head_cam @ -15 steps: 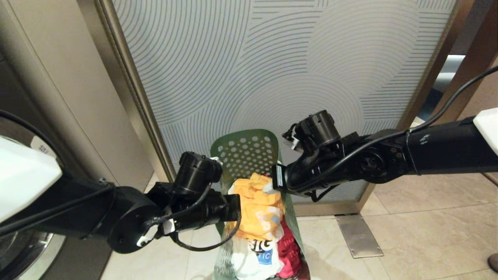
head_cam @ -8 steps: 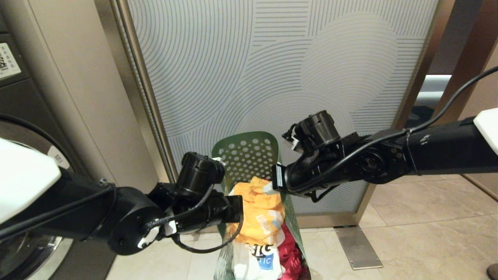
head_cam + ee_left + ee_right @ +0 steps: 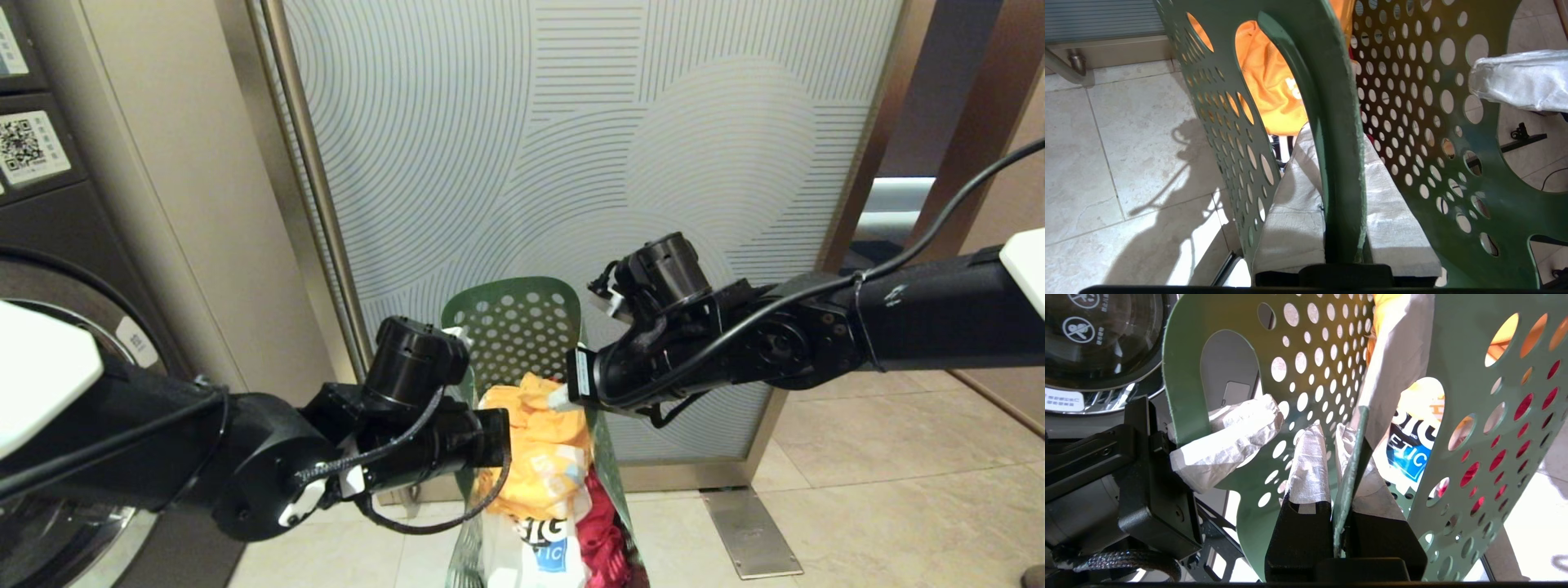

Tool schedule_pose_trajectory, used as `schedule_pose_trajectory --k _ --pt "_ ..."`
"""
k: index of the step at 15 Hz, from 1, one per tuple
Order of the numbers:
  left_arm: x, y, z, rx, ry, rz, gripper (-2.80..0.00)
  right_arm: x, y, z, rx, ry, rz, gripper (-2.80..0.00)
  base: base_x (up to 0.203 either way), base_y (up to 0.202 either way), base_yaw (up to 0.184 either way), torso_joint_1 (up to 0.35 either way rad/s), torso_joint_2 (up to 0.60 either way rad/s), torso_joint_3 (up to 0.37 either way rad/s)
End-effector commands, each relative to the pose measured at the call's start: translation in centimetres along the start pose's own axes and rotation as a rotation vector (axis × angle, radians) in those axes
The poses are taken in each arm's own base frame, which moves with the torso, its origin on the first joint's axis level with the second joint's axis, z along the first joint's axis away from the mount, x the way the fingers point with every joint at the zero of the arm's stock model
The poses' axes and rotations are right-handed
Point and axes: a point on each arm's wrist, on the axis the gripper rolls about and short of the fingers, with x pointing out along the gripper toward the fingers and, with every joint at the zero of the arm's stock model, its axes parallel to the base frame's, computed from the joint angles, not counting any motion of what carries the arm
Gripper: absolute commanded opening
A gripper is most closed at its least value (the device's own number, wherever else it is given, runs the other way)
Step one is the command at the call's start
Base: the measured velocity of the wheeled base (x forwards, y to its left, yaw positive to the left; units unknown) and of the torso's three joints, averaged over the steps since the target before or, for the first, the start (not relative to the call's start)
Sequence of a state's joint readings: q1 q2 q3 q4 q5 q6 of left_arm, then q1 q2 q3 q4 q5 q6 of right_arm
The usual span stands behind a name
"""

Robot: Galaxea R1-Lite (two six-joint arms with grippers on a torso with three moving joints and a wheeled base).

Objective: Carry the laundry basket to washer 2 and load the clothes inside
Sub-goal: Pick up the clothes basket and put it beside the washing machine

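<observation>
Grippers clamp the laundry basket (image 3: 522,322) from both sides and carry it between the arms, clear of the pale tiled floor (image 3: 882,490). The left gripper (image 3: 1331,212) has its white-wrapped, cloth-textured fingers (image 3: 1294,212) pinched on the smooth loop handle on the basket's left side. The right gripper (image 3: 1341,465) has its wrapped fingers (image 3: 1310,465) pressed together on the thin edge of the handle on the right side.

The basket is green plastic, flared at the rim, its walls punched with round holes. Inside are the clothes: a crumpled yellow garment (image 3: 543,445) on top, a white shirt (image 3: 539,547) with blue print nearer, a red-magenta garment (image 3: 604,531) to its right.

Beyond the basket stands a frosted panel (image 3: 571,147) with curved line patterns in a bronze metal frame. At far left is a dark grey washer (image 3: 49,269) with a round chrome-rimmed door; its number label is not legible here, so it may or may not be washer 2.

Against a second ago the whole view has swung so that more of the washer, including its QR sticker (image 3: 28,147), shows; the grips are unchanged.
</observation>
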State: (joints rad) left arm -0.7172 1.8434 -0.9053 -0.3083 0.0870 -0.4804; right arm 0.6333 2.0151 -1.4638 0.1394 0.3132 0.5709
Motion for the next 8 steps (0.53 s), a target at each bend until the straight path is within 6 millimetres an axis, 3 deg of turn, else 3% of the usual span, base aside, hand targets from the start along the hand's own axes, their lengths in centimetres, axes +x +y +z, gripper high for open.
schedule_pose_trajectory --k 1,6,8 --pt "-0.08 -0.06 0.08 -0.003 -0.006 -0.003 -2.80 0.01 0.12 -0.07 0.001 0.003 0.004 -2.80 0.000 0.000 0.000 0.000 0.00 0.000" --pt "-0.18 -0.11 0.09 -0.007 -0.008 -0.004 -2.80 0.23 0.12 -0.26 0.002 0.013 0.002 -2.80 0.000 0.000 0.000 0.000 0.00 0.000" --pt "-0.18 -0.15 0.07 -0.006 -0.008 -0.004 -2.80 0.14 0.16 -0.27 0.000 0.011 0.002 -2.80 0.005 -0.006 0.089 0.003 0.00 0.002"
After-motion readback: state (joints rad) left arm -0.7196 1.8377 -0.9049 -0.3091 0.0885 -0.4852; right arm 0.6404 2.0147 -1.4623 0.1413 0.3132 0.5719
